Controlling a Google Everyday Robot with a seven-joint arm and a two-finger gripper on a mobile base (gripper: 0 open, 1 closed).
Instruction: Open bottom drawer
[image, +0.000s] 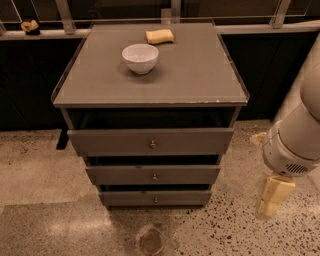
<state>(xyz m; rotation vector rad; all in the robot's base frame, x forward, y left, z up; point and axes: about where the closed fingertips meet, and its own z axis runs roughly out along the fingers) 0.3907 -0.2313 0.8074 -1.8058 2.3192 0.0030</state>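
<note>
The grey-brown cabinet (150, 85) stands in the middle of the camera view with three drawers. The bottom drawer (125, 198) is the lowest and slimmest front, with a tiny round metal knob (155, 200) at its centre, and sits just above the floor. It looks pushed in. Above it are the middle drawer (120, 175) and the tall top drawer (110, 141). My gripper (272, 196) hangs at the lower right, below the white arm housing (290, 145), well to the right of the cabinet, at about the bottom drawer's height, touching nothing.
A white bowl (140, 57) and a yellow sponge (160, 36) rest on the cabinet top. A round mark (150, 240) lies on the speckled floor in front of the cabinet. A dark wall with a rail (65, 12) runs behind.
</note>
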